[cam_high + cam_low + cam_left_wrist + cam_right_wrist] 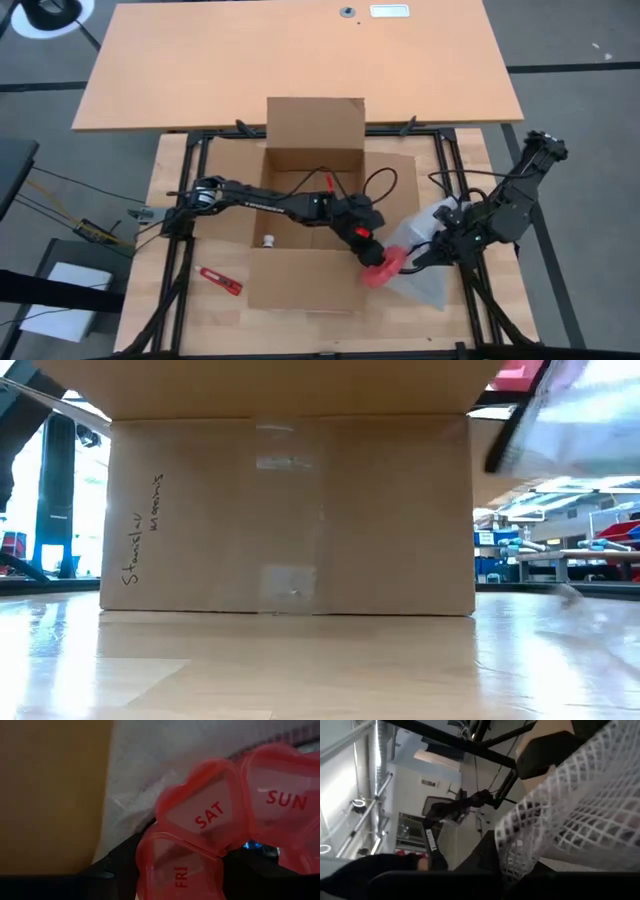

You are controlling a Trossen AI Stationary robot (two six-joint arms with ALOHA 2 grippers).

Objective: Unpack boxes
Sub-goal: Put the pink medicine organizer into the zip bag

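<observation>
A: Left gripper (372, 262) clamping red pill organizer (381, 268) beside the open box (305, 235) mid-worktop. Right gripper (425, 258) pinched shut, probably on the plastic bag (425, 280).

B: Could slip out if tugged apart.

Cardboard carton (310, 205): 1. Red pill organiser (381, 269): 1. Clear plastic bag (425, 275): 1. Red-handled tool (219, 281): 1. Robot arms: 2.
</observation>
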